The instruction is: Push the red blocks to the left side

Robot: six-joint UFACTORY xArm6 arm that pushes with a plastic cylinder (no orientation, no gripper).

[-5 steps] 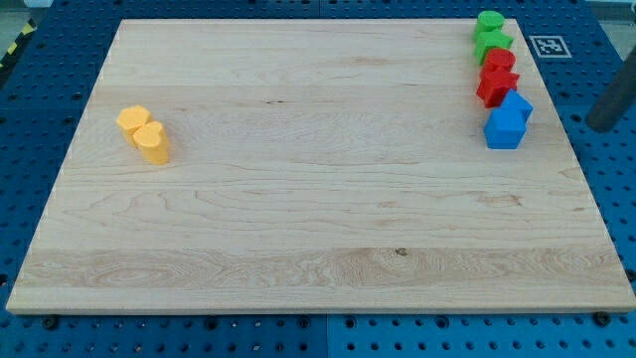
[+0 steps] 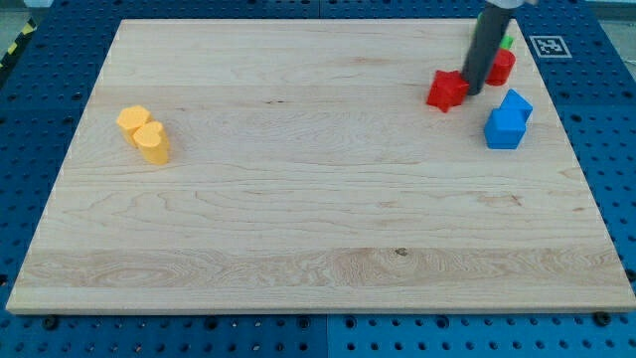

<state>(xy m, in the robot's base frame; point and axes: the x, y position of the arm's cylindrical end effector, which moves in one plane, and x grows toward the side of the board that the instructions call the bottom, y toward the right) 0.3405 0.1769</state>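
The rod is seen entering from the upper right of the frame, slightly tilted, with my tip set on the wooden board in the upper right region. No gripping device is fitted, so nothing is grasped or clamped; contact is by pushing only.

2 red blocks are present. The red star-shaped block is located just to the view's left of my tip, touching it or nearly so. The second red block is located just to the view's right of the rod and is partly hidden by it; it is a cylinder. Both red blocks are in the right part of the board.

A small portion of a green block is visible above the second red block, next to the rod; the remainder is hidden.

2 blue blocks are placed touching each other, below and to the view's right of my tip, near the board's right edge.

2 yellow blocks are placed touching each other at the left of the frame, well apart from all other blocks.
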